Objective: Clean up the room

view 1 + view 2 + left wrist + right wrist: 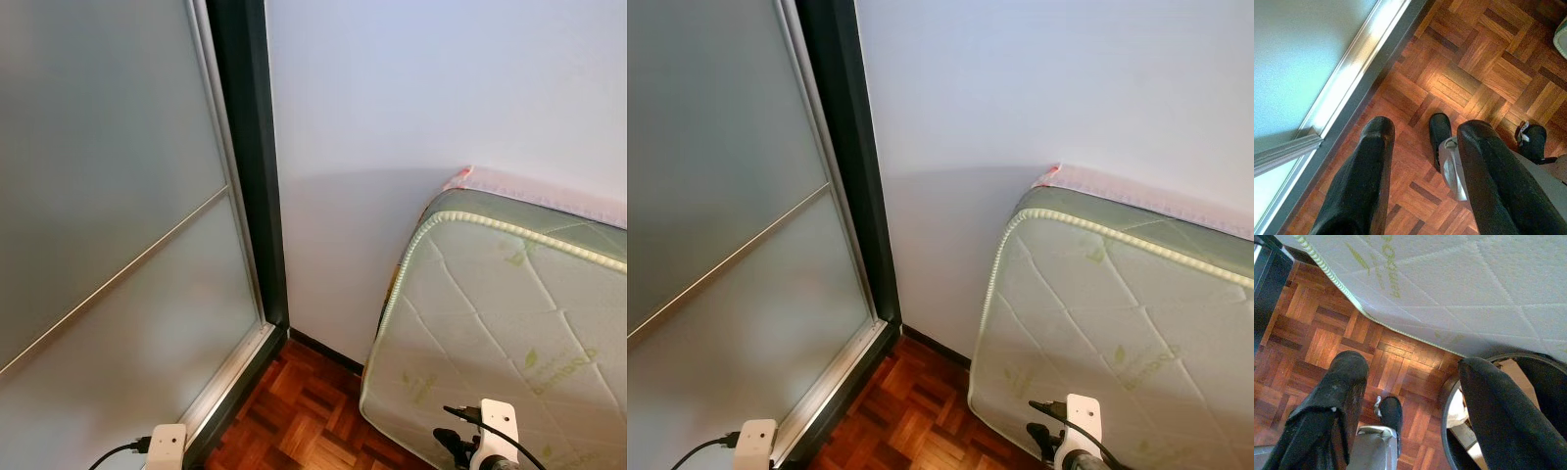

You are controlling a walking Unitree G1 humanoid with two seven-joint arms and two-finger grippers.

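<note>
Sliding door [108, 245] left; mattress [500, 333] right, leaning on wall [421, 98]; parquet floor [304, 416] between

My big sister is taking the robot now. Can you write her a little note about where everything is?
Left claw: open, holding nothing, hanging over the wooden floor by the sliding door track.
Right claw: open, holding nothing, above the floor beside the black bin.
The mattress leans on the wall in the corner.
Done: nothing that can be seen.
Left: find things to tidy; the bin is close on the right.
</note>
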